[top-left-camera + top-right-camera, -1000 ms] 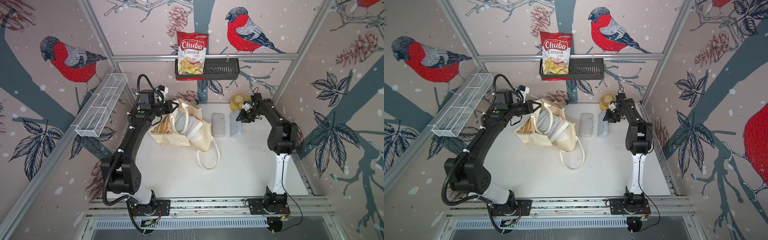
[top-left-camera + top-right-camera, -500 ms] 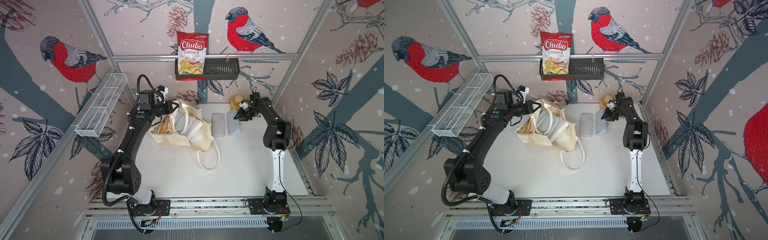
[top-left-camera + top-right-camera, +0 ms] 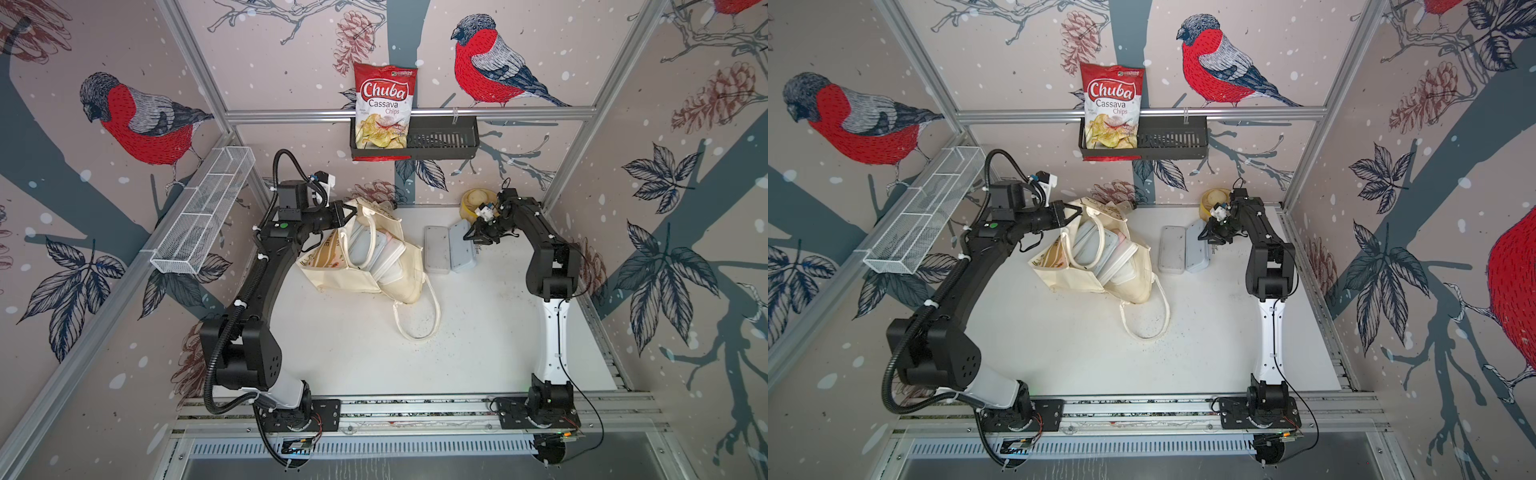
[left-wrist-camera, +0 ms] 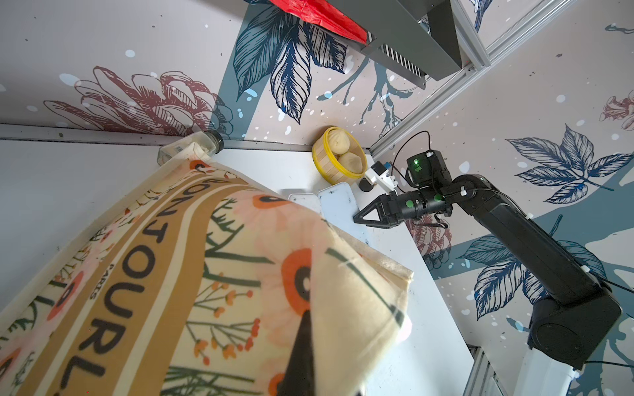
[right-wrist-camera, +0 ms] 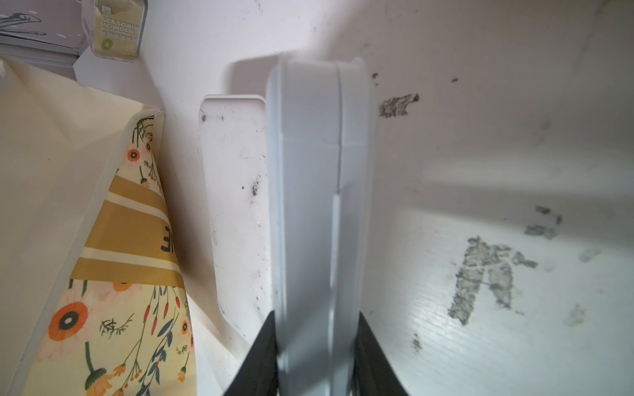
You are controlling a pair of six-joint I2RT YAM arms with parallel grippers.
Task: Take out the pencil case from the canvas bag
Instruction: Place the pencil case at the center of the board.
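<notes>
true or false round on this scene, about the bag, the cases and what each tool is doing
1. The left tool is shut on the canvas bag. True.
2. The right tool is empty. False: it grips a grey pencil case.
3. A white pencil case lies flat on the table beside the held one. True.
4. The bag is empty. False: flat pencil cases show in its mouth.
5. The chips packet lies on the table. False: it stands in the black basket on the back wall.
</notes>
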